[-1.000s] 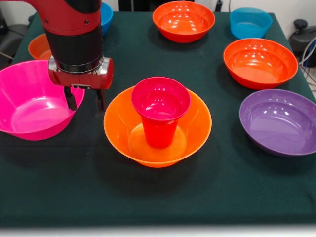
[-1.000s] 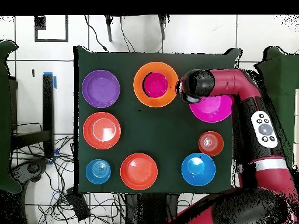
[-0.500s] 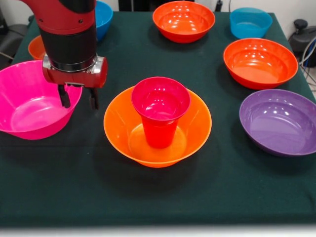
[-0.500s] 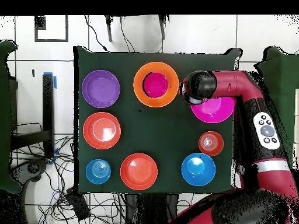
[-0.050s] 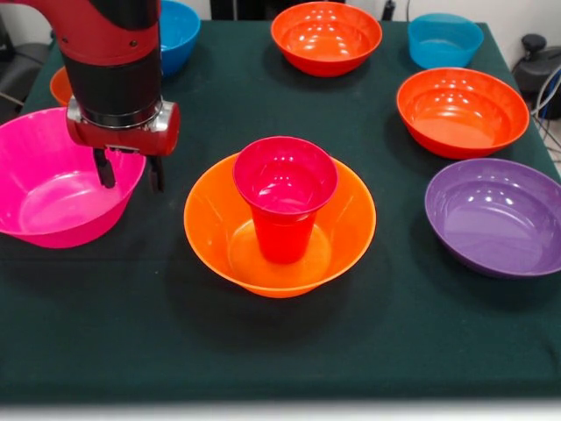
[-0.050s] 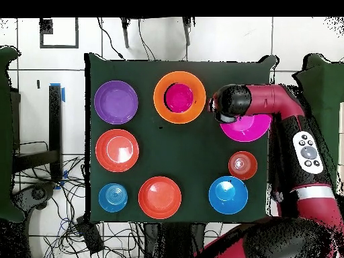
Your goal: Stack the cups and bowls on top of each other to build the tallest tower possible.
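The tower's base, a large yellow-orange bowl, stands at the table's middle front. An orange-red cup stands upright in it, with a small magenta bowl resting in its mouth. To the left sits a large pink bowl. My gripper hangs open over that bowl's right rim. One finger is inside the bowl and the other outside, and nothing is held. In the overhead view the arm's wrist covers the gripper.
More bowls ring the table: purple, two orange-red, light blue, blue, and a small orange one behind the arm.
The gripper has moved left and slightly away from the yellow-orange bowl, from beside the pink bowl to straddling its rim. It stays open. The pink bowl has shifted slightly left; the other bowls have not moved.
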Motion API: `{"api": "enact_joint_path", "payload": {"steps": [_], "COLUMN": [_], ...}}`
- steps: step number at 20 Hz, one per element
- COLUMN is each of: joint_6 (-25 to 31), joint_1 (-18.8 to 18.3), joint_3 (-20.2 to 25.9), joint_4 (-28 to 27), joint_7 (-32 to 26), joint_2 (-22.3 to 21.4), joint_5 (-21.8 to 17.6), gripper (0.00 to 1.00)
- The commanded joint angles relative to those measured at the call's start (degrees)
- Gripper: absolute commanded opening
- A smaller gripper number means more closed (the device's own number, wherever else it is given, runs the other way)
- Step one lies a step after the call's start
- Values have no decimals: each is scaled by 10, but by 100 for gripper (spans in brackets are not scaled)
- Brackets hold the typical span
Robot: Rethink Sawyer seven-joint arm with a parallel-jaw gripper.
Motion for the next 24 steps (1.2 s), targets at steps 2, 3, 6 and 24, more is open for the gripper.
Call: {"api": "enact_joint_path", "payload": {"steps": [2, 3, 6, 24], "joint_6": [-51, -56, -73, -100], "joint_1": [16, 15, 9, 9], "joint_3": [-43, -43, -39, -55], "joint_4": [-28, -30, -36, -39], "joint_7": [-89, -91, -97, -91], "joint_2": [50, 55, 74, 89], "joint_5": [-52, -51, -46, -48], "gripper": [100, 100, 100, 0]}}
